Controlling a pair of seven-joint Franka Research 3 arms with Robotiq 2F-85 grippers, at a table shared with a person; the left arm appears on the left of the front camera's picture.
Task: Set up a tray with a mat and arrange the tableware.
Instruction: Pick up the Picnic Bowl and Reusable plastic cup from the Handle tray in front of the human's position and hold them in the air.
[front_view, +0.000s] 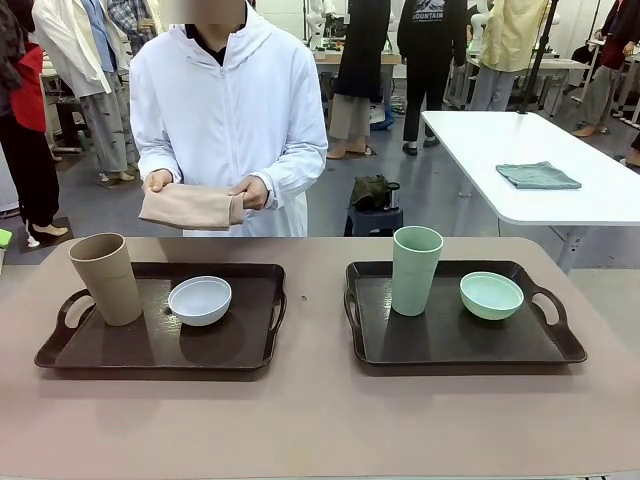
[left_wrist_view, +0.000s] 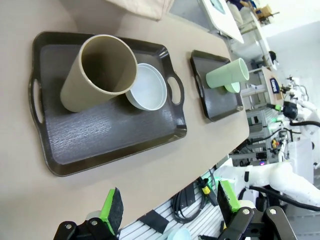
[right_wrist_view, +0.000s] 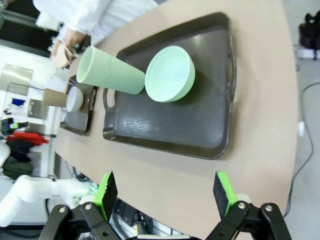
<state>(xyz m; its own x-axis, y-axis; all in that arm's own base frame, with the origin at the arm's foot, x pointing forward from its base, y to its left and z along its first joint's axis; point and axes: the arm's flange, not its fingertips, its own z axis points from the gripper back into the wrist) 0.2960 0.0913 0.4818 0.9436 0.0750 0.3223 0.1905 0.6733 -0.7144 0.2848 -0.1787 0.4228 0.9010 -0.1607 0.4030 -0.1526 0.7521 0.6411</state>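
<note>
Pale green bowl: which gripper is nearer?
Right. The right gripper hangs open at the table edge facing the pale green bowl; the left gripper faces the tan cup, the bowl far off beyond it.

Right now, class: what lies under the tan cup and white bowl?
The tan cup and white bowl stand on a dark tray, bare around them. Spots beneath their bases are covered.

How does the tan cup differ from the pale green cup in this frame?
The tan cup stands on the left tray, the pale green cup on the right tray. The tan cup's neighbour is a white bowl, the pale green cup's is a matching pale green bowl. Both stand upright, mouth up, left of their bowls.
</note>
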